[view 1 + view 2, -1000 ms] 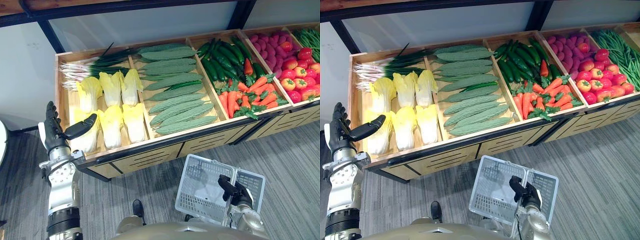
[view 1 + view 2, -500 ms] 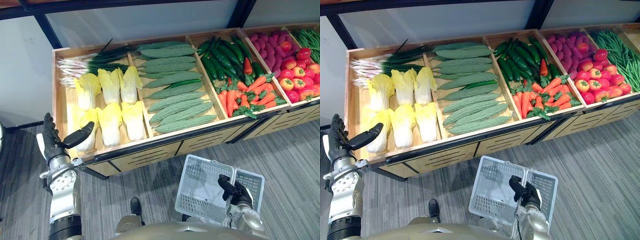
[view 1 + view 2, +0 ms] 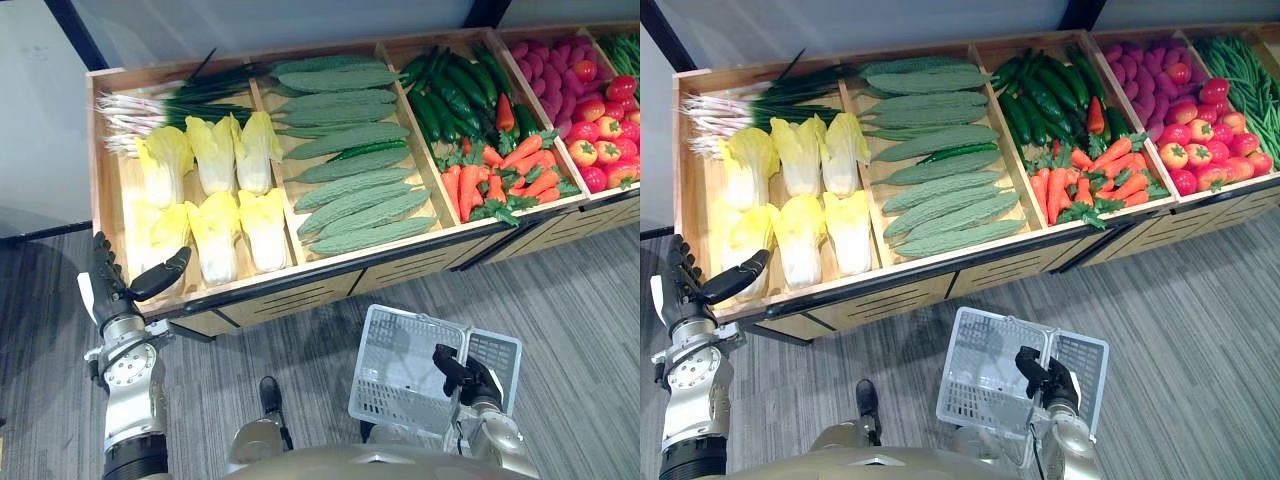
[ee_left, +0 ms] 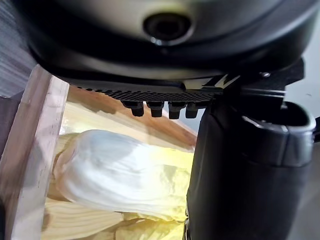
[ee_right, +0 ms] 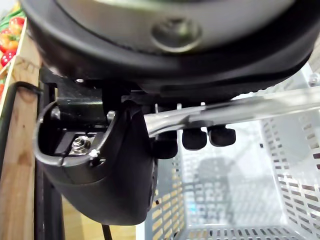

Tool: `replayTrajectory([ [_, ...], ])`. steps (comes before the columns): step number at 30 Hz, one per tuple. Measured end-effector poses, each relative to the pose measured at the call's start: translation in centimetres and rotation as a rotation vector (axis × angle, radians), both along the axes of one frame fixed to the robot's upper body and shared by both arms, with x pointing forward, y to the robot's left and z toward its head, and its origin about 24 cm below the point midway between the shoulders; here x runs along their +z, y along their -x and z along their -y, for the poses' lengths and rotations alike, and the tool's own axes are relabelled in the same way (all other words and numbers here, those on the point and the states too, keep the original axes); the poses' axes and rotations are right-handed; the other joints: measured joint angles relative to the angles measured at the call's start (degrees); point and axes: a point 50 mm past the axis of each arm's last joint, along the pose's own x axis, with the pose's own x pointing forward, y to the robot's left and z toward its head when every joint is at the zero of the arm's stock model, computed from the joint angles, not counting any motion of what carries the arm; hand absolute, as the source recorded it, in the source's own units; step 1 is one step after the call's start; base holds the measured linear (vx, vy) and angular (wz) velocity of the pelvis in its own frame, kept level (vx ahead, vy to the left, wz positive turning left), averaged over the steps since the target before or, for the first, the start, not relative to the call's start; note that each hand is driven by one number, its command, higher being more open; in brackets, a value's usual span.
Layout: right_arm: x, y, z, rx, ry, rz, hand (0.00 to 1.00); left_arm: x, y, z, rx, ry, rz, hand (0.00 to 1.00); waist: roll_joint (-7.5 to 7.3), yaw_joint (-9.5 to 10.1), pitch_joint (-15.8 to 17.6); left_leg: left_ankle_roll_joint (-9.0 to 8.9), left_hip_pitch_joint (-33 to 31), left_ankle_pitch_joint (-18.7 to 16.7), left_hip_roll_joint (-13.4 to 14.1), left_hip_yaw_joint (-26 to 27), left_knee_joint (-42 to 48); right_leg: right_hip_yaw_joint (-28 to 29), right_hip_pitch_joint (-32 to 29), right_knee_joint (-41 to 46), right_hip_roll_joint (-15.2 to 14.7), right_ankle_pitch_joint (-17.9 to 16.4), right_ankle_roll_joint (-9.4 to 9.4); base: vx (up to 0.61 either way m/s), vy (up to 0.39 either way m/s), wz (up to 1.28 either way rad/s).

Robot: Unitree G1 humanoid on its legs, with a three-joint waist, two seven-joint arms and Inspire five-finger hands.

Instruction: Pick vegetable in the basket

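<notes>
Pale yellow cabbages (image 3: pixel 215 235) lie in the leftmost bin of a wooden produce stand (image 3: pixel 300 282). My left hand (image 3: pixel 112 292) is open by the stand's front left corner, fingers straight up, thumb reaching over the rim beside the nearest cabbage (image 4: pixel 110 175). It holds nothing. Low on the right, my right hand (image 3: pixel 462 375) is shut on the handle (image 5: pixel 240 107) of a white plastic basket (image 3: pixel 400 370), which hangs in front of the stand and looks to have nothing in it.
Scallions (image 3: pixel 170 100) lie behind the cabbages. To the right come bumpy green gourds (image 3: pixel 345 150), dark cucumbers (image 3: pixel 450 95), carrots (image 3: pixel 510 175), tomatoes (image 3: pixel 605 140) and pink radishes (image 3: pixel 545 65). Grey striped floor (image 3: pixel 580 290) spreads before the stand.
The whole picture has shifted as the camera moved. My left hand now sits a little lower, its thumb by the stand's front rim. My right hand still holds the basket.
</notes>
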Motion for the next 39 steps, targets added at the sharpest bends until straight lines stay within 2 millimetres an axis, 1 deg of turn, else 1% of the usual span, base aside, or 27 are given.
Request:
replayTrajectory([
  [2, 0.4, -0.5, -0.1, 0.011, 0.004, 0.025, 0.00, 0.4, -0.4, 0.0, -0.005, -0.005, 0.014, 1.00, 0.03, -0.08, 0.92, -0.01, -0.81, 0.00, 0.13, 0.17, -0.01, 0.13, -0.95, 0.09, 0.10, 0.07, -0.01, -0.01, 0.005, -0.05],
  [4, 0.6, -0.6, -0.1, 0.013, 0.006, 0.032, 0.00, 0.6, -0.7, -0.2, -0.006, -0.013, 0.018, 1.00, 0.03, 0.01, 1.01, -0.04, -1.82, 0.09, 0.38, 0.39, 0.01, 0.48, -2.05, 0.06, 0.35, 0.32, -0.15, 0.00, -0.004, -0.08],
  [7, 0.9, -1.1, -0.3, 0.028, 0.009, 0.053, 0.00, 0.9, -0.9, -1.2, 0.011, -0.034, 0.011, 1.00, -0.17, -0.02, 2.25, -0.09, -1.97, 0.11, 0.54, 1.16, 0.03, 1.31, -2.64, 0.02, 0.65, 0.44, -0.26, 0.02, -0.007, -0.13],
  [13, 1.1, -1.4, -0.5, 0.034, 0.009, 0.063, 0.00, 1.2, -2.0, -2.2, 0.037, -0.036, 0.013, 1.00, -0.15, -0.04, 3.73, -0.25, -2.75, 0.05, 0.81, 1.56, 0.02, 1.67, -3.79, -0.03, 1.03, 0.66, -0.57, 0.00, -0.006, -0.05],
  [16, 1.2, -1.8, -0.6, 0.042, 0.008, 0.071, 0.00, 0.9, -1.8, -2.7, 0.066, -0.029, 0.000, 1.00, -0.15, -0.04, 3.97, -0.24, -3.71, 0.11, 0.92, 2.20, 0.04, 2.50, -5.12, -0.08, 1.15, 1.07, -0.54, 0.00, -0.001, -0.12],
  [22, 1.2, -2.0, -1.0, 0.059, 0.005, 0.073, 0.00, 1.0, -1.6, -3.6, 0.091, -0.041, -0.005, 1.00, -0.13, 0.10, 4.28, -0.25, -3.72, 0.13, 1.11, 2.62, 0.04, 2.85, -5.05, -0.88, 1.30, 1.75, -0.65, 0.00, -0.004, -0.05],
  [25, 1.4, -2.4, -1.1, 0.066, 0.004, 0.085, 0.00, 1.0, -1.5, -4.0, 0.090, -0.077, -0.034, 1.00, 0.14, 0.08, 5.32, -0.39, -3.76, 0.17, 1.55, 2.77, -0.01, 2.94, -5.20, -0.94, 1.48, 1.92, -0.66, -0.03, -0.006, -0.04],
  [26, 1.4, -2.6, -1.2, 0.068, 0.004, 0.089, 0.00, 1.0, -1.5, -4.2, 0.084, -0.103, -0.054, 0.00, 0.25, 0.07, 5.41, -0.49, -3.87, 0.11, 1.57, 2.89, -0.03, 3.00, -5.41, -0.91, 1.56, 1.94, -0.64, -0.03, -0.008, -0.09],
  [30, 1.6, -2.9, -1.2, 0.074, 0.006, 0.097, 0.00, 1.1, -1.4, -5.3, 0.037, -0.198, -0.139, 0.00, 0.64, 0.37, 5.64, -0.64, -3.89, 0.16, 1.80, 3.67, -0.01, 3.75, -5.92, -0.88, 1.87, 2.07, -0.70, 0.00, -0.011, -0.10],
  [33, 1.6, -3.0, -1.3, 0.081, 0.003, 0.101, 0.00, 1.1, -1.3, -5.9, 0.023, -0.236, -0.177, 0.00, 0.69, 0.83, 5.67, -0.62, -3.84, 0.33, 1.78, 3.82, 0.01, 3.86, -5.89, -0.97, 1.89, 2.13, -0.70, 0.00, -0.005, -0.01],
  [35, 1.6, -3.0, -1.3, 0.084, 0.002, 0.101, 0.00, 1.5, -1.9, -6.3, -0.003, -0.243, -0.183, 0.00, 0.95, 1.32, 5.86, -0.55, -3.82, 0.39, 1.74, 3.70, 0.01, 3.75, -5.80, -1.00, 1.89, 2.16, -0.65, 0.00, -0.005, 0.03],
  [39, 1.8, -3.8, -1.9, 0.122, -0.010, 0.119, 0.00, 1.8, -2.7, -6.7, -0.032, -0.237, -0.197, 0.00, 1.08, 1.31, 6.20, -0.48, -3.66, 0.60, 1.65, 3.15, 0.02, 3.24, -5.38, -1.04, 1.87, 2.21, -0.58, 0.00, -0.005, 0.04],
])
